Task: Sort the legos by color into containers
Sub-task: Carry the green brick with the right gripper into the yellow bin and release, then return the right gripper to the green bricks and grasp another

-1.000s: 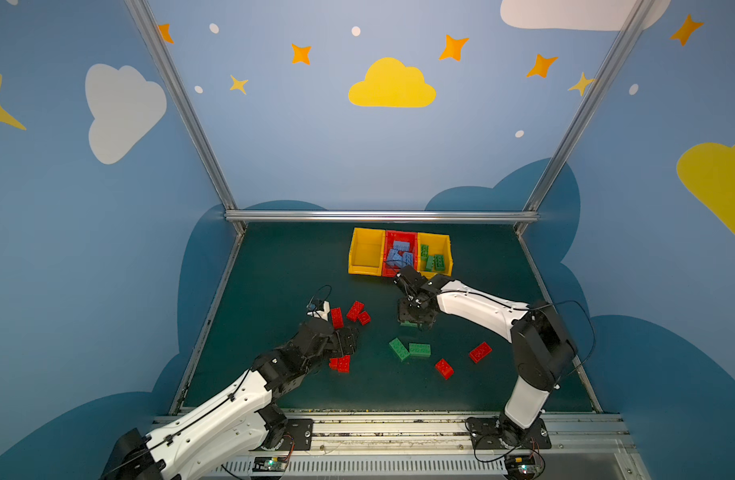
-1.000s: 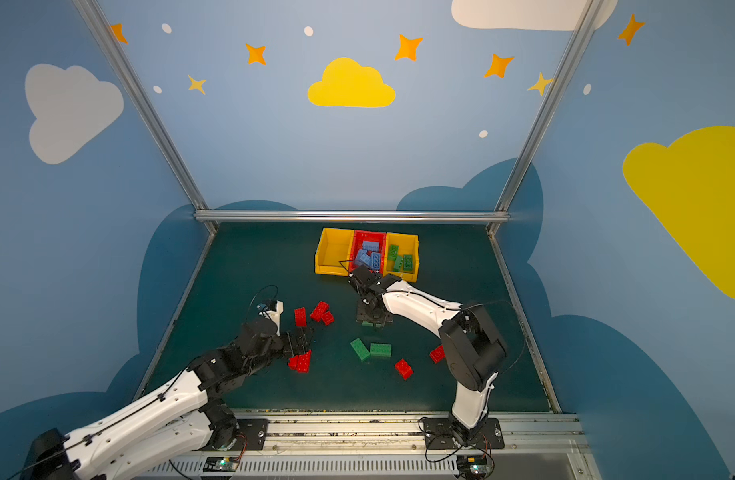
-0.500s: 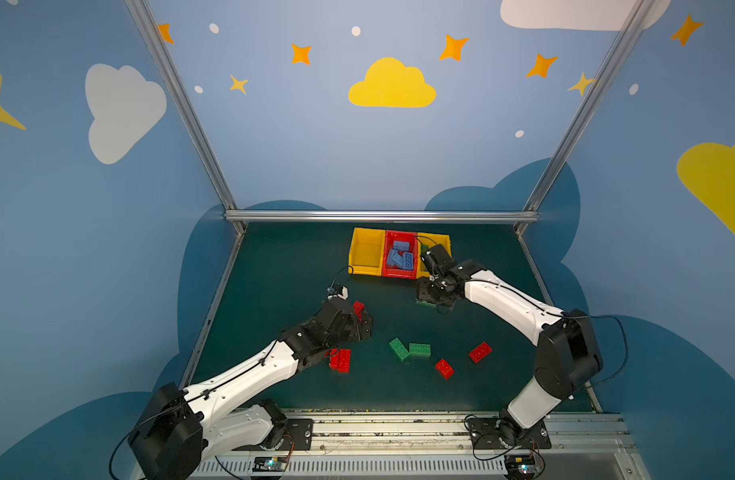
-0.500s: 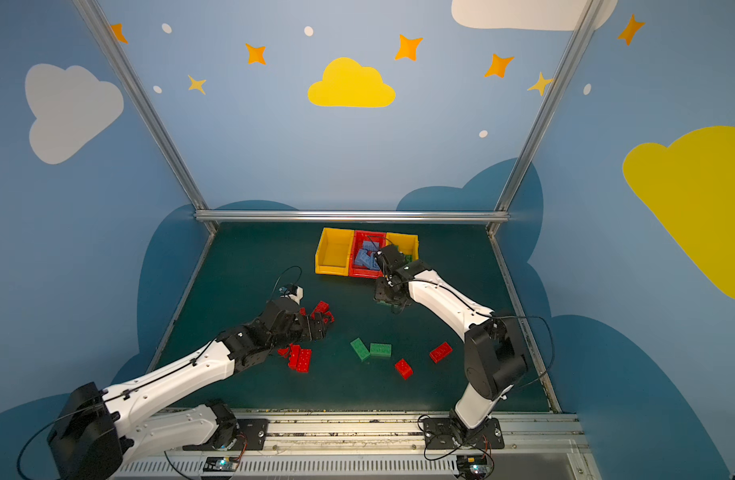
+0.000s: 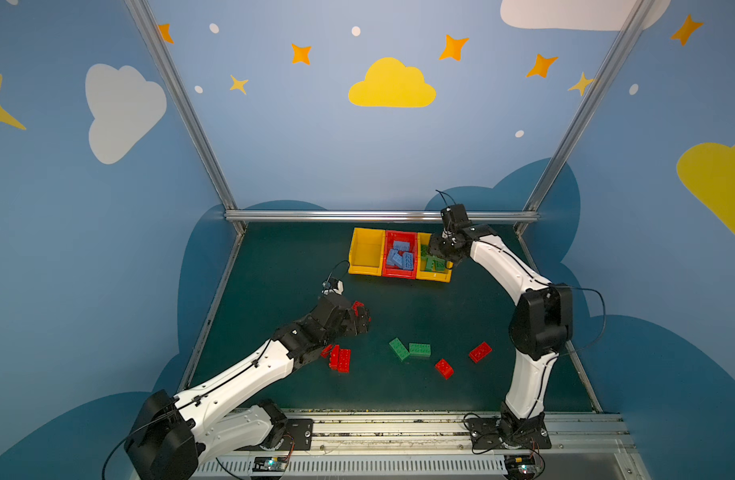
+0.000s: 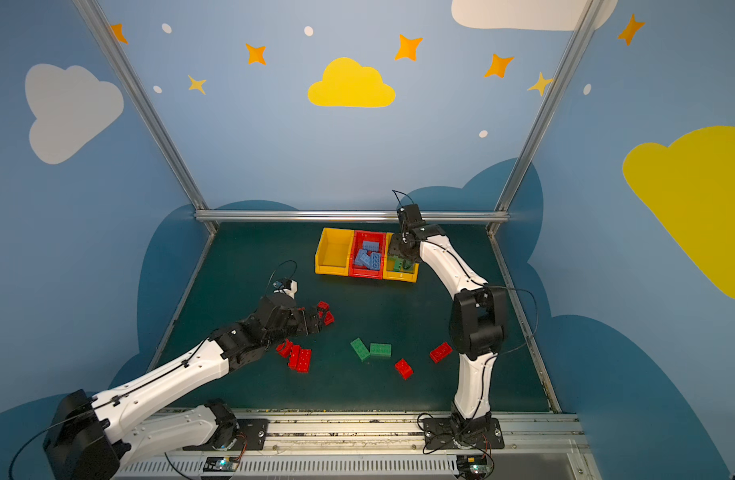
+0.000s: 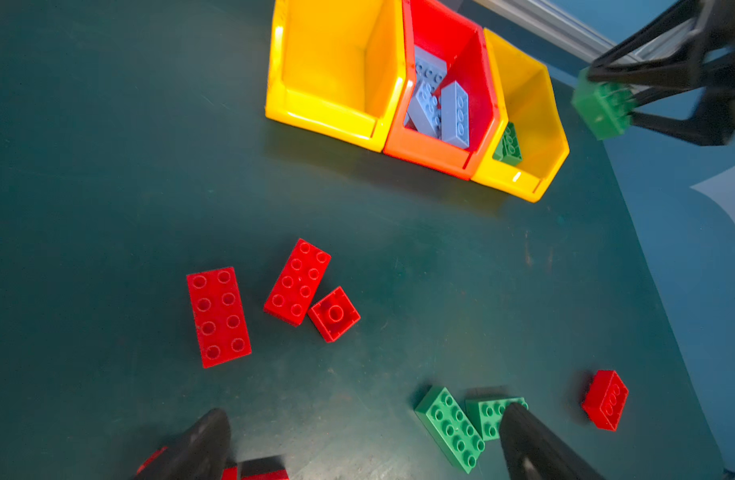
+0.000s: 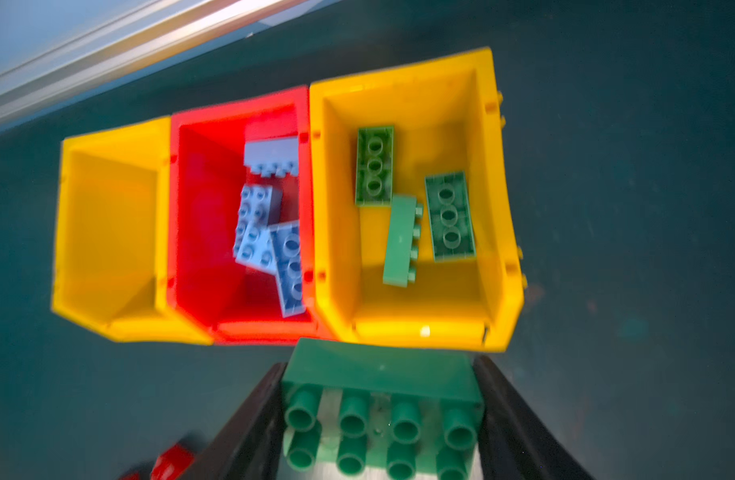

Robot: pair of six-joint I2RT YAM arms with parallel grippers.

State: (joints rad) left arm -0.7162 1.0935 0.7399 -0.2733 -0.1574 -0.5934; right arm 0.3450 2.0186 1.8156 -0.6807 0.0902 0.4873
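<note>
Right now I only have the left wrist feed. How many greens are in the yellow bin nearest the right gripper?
Observer: Three green bricks lie in that yellow bin; the right wrist view looks straight into it.
Operator: What is the right arm carrying?
Observer: The right gripper clamps an eight-stud green brick, studs facing its camera.
Operator: Any reds behind my fingers?
Observer: Yes, a red cluster lies beside the left forearm in both top views.

My L arm [image 5: 249, 374] stretched low from near-left, L gripper [image 7: 365, 409] jaws wide apart. R arm [image 5: 507, 270] reaches forward to right yellow bin, R gripper [image 8: 382, 415] clamped on green lego [image 8: 378, 372].
</note>
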